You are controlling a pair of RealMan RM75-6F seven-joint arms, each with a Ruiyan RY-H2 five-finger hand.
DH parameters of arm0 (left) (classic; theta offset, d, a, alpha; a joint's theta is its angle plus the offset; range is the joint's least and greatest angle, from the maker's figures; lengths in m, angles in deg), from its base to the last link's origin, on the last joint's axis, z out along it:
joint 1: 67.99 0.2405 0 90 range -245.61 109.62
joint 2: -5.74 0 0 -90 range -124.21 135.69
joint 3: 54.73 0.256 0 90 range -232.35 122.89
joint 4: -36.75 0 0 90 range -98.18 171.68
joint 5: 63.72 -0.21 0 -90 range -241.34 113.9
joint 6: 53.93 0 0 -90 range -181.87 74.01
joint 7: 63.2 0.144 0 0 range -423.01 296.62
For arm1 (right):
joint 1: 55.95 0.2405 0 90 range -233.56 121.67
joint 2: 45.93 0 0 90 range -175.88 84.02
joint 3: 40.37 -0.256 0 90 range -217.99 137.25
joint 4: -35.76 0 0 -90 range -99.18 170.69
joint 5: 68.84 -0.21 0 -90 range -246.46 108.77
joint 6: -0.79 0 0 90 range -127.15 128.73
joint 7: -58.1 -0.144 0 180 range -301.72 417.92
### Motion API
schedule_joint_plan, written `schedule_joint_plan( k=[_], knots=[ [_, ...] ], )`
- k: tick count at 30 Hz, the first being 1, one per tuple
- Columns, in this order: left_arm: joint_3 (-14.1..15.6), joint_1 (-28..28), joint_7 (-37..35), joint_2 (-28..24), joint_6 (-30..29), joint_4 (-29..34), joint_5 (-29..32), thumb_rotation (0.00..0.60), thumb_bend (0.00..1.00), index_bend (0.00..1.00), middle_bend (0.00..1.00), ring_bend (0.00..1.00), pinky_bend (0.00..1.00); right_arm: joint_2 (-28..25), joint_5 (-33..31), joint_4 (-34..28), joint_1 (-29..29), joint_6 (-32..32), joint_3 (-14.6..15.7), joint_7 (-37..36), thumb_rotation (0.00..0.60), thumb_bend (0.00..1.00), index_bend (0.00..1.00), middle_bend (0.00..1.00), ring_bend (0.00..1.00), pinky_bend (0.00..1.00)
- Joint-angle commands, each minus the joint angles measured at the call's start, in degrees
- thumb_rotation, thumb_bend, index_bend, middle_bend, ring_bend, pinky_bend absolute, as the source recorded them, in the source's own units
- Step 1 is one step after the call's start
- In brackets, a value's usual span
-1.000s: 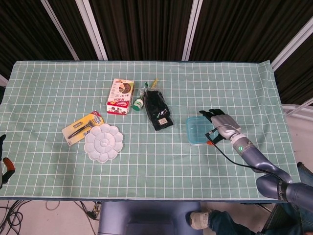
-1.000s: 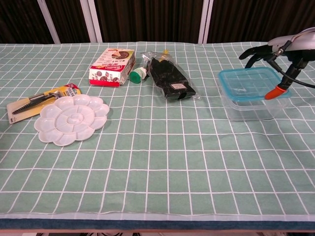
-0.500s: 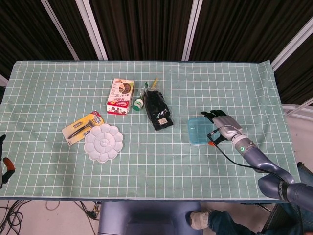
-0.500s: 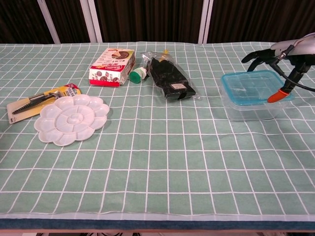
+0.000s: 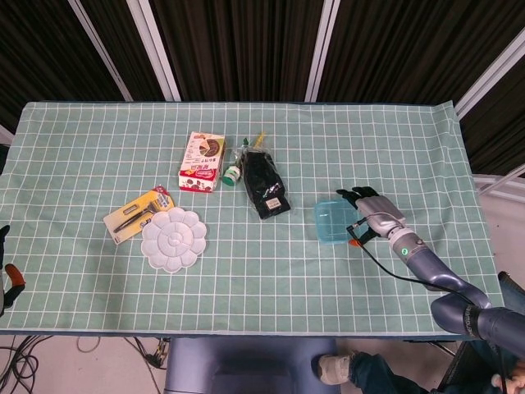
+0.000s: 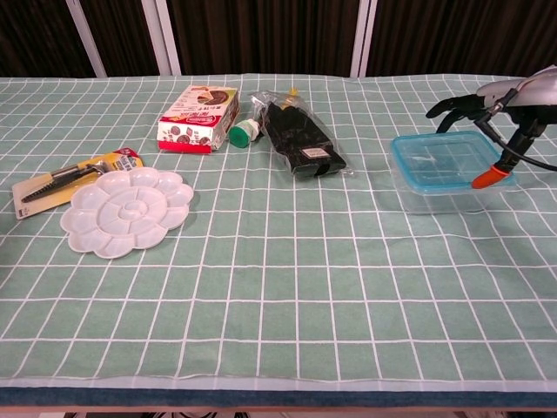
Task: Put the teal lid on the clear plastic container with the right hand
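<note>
**Lid sits on the container as the right hand sets it in place**

The teal lid [image 6: 448,161] lies flat on top of the clear container [image 6: 444,193], its rim lined up with the box's edges in the chest view. Both stand on the right side of the tabletop [image 5: 271,271], well apart from the other things. From the head view the lid [image 5: 330,220] covers the box completely; whether it is pressed down and sealed all round cannot be told.

The right hand [image 6: 509,100] is just beside the box on its right, fingers spread and holding the lid. Its dark fingertips reach over the far right corner of the lid, and the orange-tipped thumb [image 6: 487,179] hangs by the lid's right edge. A second ago the hand was a little higher, and the box stood a little more to the left; it has since slid slightly right and the hand has come down. That reads as placing the lid, before the release, so the task looks close to done, with perhaps a final press left.

Further left lie a black packet [image 6: 302,139], a green-capped bottle [image 6: 244,133], a snack box [image 6: 199,118], a white flower-shaped palette [image 6: 127,211] and a yellow carded tool [image 6: 74,178]. The left hand shows only at the left edge of the head view.
</note>
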Motion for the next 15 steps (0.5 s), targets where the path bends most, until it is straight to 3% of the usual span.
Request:
schedule_joint_plan(
  k=[1,15],
  knots=[
    [0.0,0.0,0.0,0.0,0.0,0.0,0.0,0.600,0.77,0.04,0.00,0.00,0.00,0.1,-0.1,0.2,0.0,0.1,0.0,0.1,0.600,0.25,0.00,0.39,0.06,0.00],
    [0.0,0.0,0.1,0.0,0.0,0.0,0.1,0.600,0.77,0.04,0.00,0.00,0.00,0.7,0.0,1.0,0.2,0.5,0.3,0.1,0.600,0.25,0.00,0.39,0.06,0.00]
  ],
)
